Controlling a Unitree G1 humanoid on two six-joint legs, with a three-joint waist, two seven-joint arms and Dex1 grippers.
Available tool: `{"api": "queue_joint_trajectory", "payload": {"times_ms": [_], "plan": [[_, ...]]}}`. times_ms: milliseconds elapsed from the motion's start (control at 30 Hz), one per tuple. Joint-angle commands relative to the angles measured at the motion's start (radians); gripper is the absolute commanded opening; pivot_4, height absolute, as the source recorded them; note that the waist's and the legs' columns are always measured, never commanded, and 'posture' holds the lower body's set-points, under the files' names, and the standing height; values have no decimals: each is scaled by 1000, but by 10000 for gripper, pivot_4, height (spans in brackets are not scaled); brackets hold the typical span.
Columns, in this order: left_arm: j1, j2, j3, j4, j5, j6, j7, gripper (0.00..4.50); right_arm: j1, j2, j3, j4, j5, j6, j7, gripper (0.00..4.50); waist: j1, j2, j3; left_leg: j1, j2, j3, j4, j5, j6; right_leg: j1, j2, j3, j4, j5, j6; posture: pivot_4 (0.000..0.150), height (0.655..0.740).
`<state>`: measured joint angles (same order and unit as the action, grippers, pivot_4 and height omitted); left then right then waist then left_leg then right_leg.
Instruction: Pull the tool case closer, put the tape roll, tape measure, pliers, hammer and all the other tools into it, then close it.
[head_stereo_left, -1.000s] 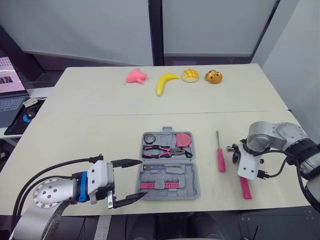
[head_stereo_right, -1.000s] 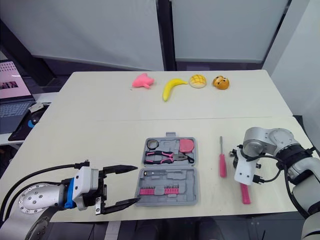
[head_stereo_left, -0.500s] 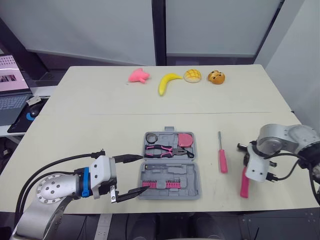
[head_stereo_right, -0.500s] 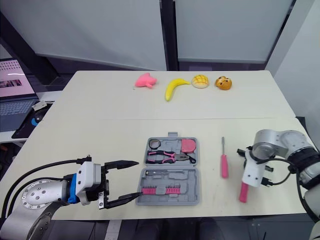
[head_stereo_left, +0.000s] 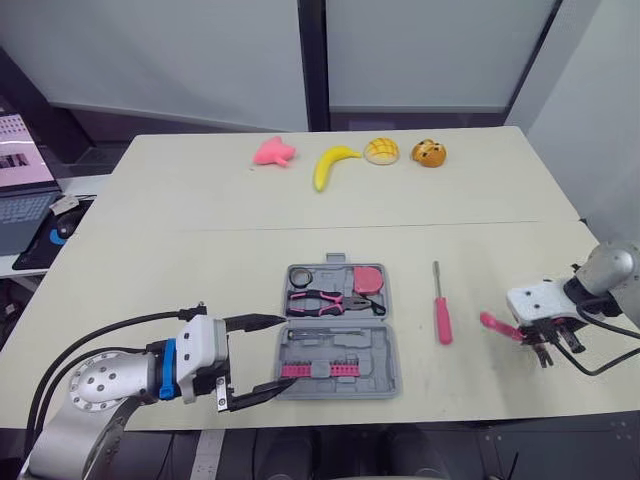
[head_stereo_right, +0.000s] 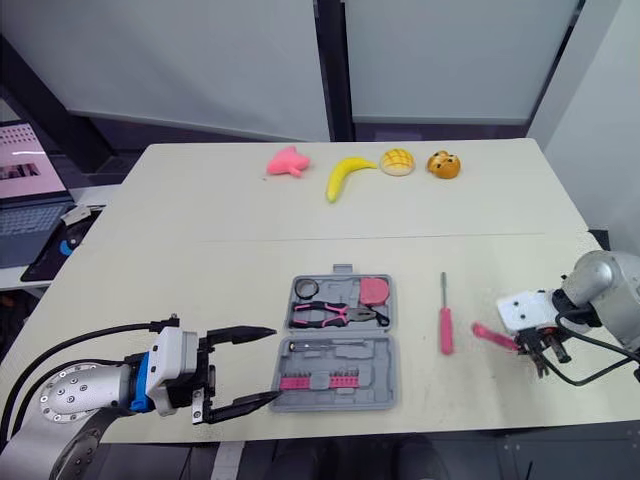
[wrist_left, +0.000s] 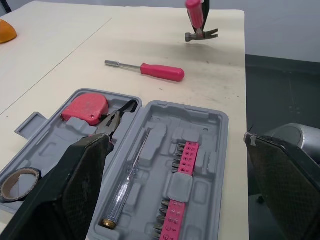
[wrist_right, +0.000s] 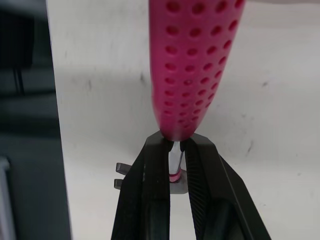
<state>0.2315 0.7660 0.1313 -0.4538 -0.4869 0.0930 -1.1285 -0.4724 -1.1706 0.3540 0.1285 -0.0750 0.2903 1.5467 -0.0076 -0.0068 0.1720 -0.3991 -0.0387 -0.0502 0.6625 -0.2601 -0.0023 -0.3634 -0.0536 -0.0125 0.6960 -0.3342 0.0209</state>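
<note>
The grey tool case (head_stereo_left: 372, 346) lies open near the table's front edge. Its far half holds the tape roll (head_stereo_left: 300, 277), pink-handled pliers (head_stereo_left: 334, 300) and pink tape measure (head_stereo_left: 368, 279). The near half holds a tester and a pink bit strip (wrist_left: 181, 162). My left gripper (head_stereo_left: 285, 352) stands open at the case's front left corner, empty. A pink screwdriver (head_stereo_left: 441, 319) lies to the right of the case. Further right, my right gripper (wrist_right: 173, 145) is shut on the pink-handled hammer (head_stereo_left: 497, 325), held above the table with its head (wrist_left: 201, 35) hanging down.
Along the table's far side lie a pink toy (head_stereo_left: 272, 151), a banana (head_stereo_left: 330, 163), a yellow bun (head_stereo_left: 380, 150) and a brown bun (head_stereo_left: 428, 153). A laptop (head_stereo_left: 22, 190) sits on a side surface at the left. The table's right edge is close to my right gripper.
My right gripper has lifted the hammer off the table, swung it round and drawn back to the right. The left gripper has stayed open beside the case.
</note>
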Motion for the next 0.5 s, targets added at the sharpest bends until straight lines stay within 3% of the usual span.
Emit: {"api": "queue_joint_trajectory", "payload": {"times_ms": [33,267,500], "plan": [[-5,22,28,1,-11,-24,-27,45000,74,15,-130,-119,83,401,-98,2208,7,0,0,0,0,0,0,0,0,0,0,0,0,0,0,1500,7193],[-74,43,0,-28,-45,25,-52,45000,107,187,-275,-176,165,945,-377,2208,8,0,0,-1,-1,0,0,0,0,-1,-1,0,0,0,0,1500,7193],[-144,43,-22,-33,-63,67,-60,45000,18,359,-342,-82,169,1043,-643,2208,4,0,0,-2,-1,1,-1,0,0,-2,0,1,0,0,0,1500,7193]]}}
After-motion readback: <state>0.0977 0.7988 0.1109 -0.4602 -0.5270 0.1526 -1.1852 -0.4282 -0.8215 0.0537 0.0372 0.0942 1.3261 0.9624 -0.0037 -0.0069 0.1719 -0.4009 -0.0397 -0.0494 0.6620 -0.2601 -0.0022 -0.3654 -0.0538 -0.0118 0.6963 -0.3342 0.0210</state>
